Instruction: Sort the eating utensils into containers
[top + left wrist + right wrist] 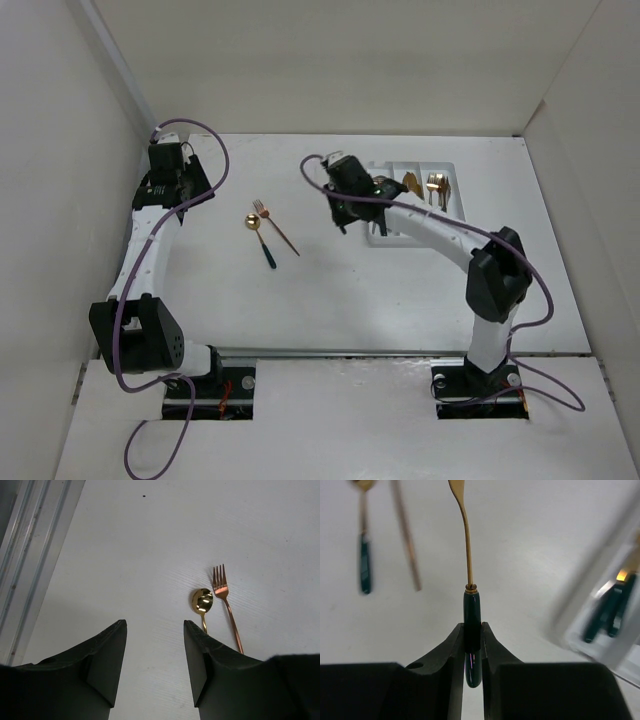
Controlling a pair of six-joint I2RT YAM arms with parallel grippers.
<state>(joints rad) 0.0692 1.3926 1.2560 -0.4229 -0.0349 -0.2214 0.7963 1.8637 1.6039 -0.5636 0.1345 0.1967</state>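
My right gripper (pixel 472 627) is shut on the dark green handle (pixel 472 607) of a gold utensil. Its slim gold neck runs up out of the frame, so the head is hidden. In the top view this gripper (pixel 342 215) hangs just left of the white tray (pixel 455 175), which holds several gold-headed utensils (pixel 434 184). A gold spoon with a green handle (pixel 258 236) and a copper fork (pixel 275 225) lie on the table left of it. My left gripper (pixel 155 625) is open and empty, above bare table short of the spoon (pixel 202 601) and fork (pixel 222 592).
White walls close in the table on the left, back and right. A rail (pixel 30 540) runs along the left edge in the left wrist view. The tray corner (pixel 610 625) with green handles in it shows blurred at the right of the right wrist view.
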